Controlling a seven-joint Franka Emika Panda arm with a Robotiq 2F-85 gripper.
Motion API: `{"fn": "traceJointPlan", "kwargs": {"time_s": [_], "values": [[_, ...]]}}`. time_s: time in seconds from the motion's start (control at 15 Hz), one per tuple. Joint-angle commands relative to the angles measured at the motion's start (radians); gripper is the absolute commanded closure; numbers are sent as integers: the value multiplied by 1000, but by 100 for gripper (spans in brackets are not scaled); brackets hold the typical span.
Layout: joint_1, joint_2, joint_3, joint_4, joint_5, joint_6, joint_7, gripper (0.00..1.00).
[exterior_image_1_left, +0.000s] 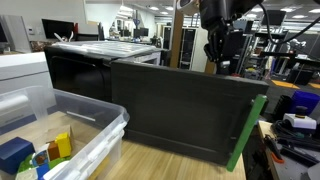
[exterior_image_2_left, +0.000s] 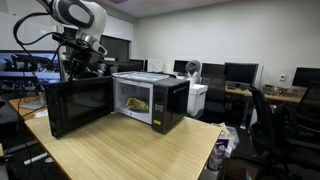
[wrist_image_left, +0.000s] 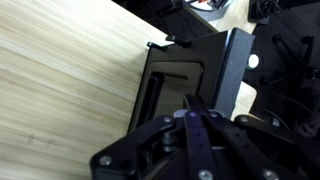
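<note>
An office lab, with a wooden table (exterior_image_2_left: 130, 150) in front. At nine o'clock in an exterior view the microwave door (exterior_image_2_left: 80, 105) stands swung wide. The gripper (exterior_image_2_left: 72, 68), fingers pressed together on nothing, hangs at the door's top outer edge; contact is unclear. The microwave (exterior_image_2_left: 150, 100) sits at centre, with open room over the tabletop toward five o'clock.

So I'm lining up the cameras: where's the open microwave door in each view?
Exterior view: the microwave door fills the centre, a dark panel facing the camera.
Exterior view: left of centre, swung open from the microwave.
Wrist view: upper centre, a dark frame.
Shared landmark: the wooden table under it.
</note>
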Motion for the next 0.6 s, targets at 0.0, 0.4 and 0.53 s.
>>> {"fn": "traceJointPlan", "kwargs": {"time_s": [0.0, 0.4, 0.53], "values": [[45, -95, 16, -58, 85, 41, -20, 97], [-3, -97, -26, -263, 56, 558, 55, 60], [-17, -83, -57, -334, 67, 731, 66, 45]]}}
